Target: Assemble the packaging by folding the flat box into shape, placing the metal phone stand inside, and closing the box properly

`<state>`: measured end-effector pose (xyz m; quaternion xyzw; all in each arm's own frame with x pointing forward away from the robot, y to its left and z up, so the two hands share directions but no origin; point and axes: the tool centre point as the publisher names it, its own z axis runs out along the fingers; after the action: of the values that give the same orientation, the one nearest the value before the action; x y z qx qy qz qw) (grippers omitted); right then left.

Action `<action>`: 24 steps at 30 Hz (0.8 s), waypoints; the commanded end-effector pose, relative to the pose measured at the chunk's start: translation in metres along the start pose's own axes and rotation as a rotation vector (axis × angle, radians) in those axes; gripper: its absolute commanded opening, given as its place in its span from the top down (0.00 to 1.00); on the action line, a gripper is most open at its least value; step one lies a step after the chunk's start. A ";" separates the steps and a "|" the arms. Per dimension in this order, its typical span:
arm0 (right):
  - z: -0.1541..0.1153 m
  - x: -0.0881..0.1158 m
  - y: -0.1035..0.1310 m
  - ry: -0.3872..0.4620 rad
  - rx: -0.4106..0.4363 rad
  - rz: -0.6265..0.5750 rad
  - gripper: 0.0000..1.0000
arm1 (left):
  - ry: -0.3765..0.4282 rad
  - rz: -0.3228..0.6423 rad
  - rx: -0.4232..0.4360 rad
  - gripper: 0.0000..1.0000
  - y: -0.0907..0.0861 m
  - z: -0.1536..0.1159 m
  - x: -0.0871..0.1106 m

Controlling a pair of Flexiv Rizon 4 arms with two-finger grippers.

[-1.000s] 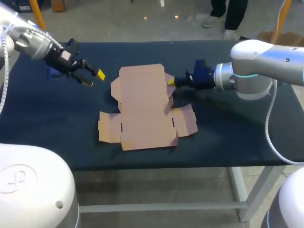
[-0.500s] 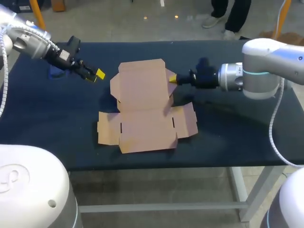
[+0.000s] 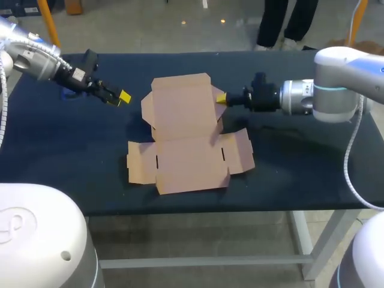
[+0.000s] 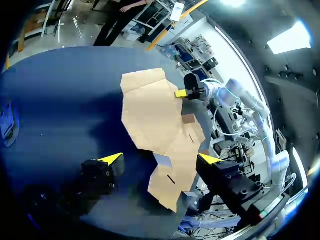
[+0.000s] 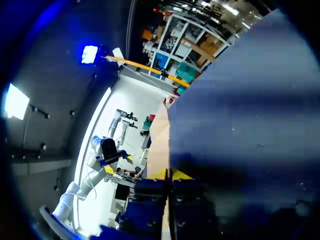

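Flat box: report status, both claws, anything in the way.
Left claw open, clear of the flat box. Right claw shut on its edge. Box unfolded on the table, nothing on it; phone stand at the table's left.

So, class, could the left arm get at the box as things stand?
Probably yes. The left gripper hangs open beside the box, with only bare table between them. The right gripper pinches the opposite edge, clear of that path.
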<state>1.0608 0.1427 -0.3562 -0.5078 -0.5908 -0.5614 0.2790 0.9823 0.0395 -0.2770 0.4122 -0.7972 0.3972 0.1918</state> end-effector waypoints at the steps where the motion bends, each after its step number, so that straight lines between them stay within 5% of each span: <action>1: -0.001 -0.001 0.001 0.030 -0.015 -0.018 1.00 | 0.012 0.030 0.009 0.00 -0.001 0.000 0.000; 10: -0.016 0.018 0.010 0.138 -0.113 -0.146 1.00 | 0.067 0.163 0.104 0.00 -0.012 0.000 -0.014; 24: 0.000 0.037 0.031 0.228 -0.167 -0.246 1.00 | 0.110 0.327 0.145 0.00 -0.047 0.027 -0.012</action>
<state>1.0704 0.1446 -0.3086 -0.4047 -0.5699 -0.6812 0.2178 1.0174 0.0101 -0.2746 0.2769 -0.8120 0.4978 0.1273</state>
